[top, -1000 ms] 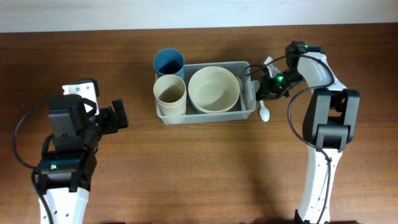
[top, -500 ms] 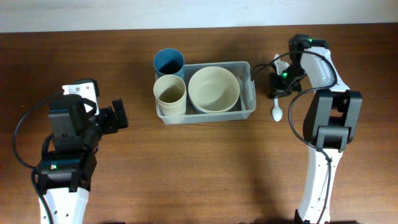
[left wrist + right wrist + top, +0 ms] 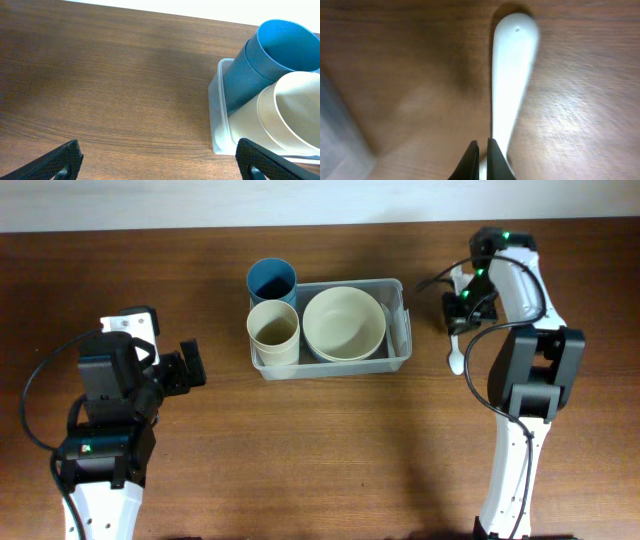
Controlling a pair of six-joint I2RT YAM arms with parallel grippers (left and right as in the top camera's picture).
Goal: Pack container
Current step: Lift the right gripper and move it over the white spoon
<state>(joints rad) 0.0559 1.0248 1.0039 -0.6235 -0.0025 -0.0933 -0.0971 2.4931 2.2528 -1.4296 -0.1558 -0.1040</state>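
The container is a clear bin at the table's middle. Inside it sit a beige cup and a beige bowl. A blue cup is at its back left corner, leaning over the rim in the left wrist view. My right gripper hangs right of the bin, shut on the handle of a white spoon. The spoon's bowl points away from the fingers over the wood. Far to the left, my left gripper stands open with nothing between its fingers.
The brown wooden table spreads around the bin. The bin's blurred corner shows at the lower left of the right wrist view. The right arm's base stands at the front right and the left arm's body at the front left.
My right gripper has moved right and a little back, away from the bin's right end, carrying the spoon with it. The left arm has not moved.
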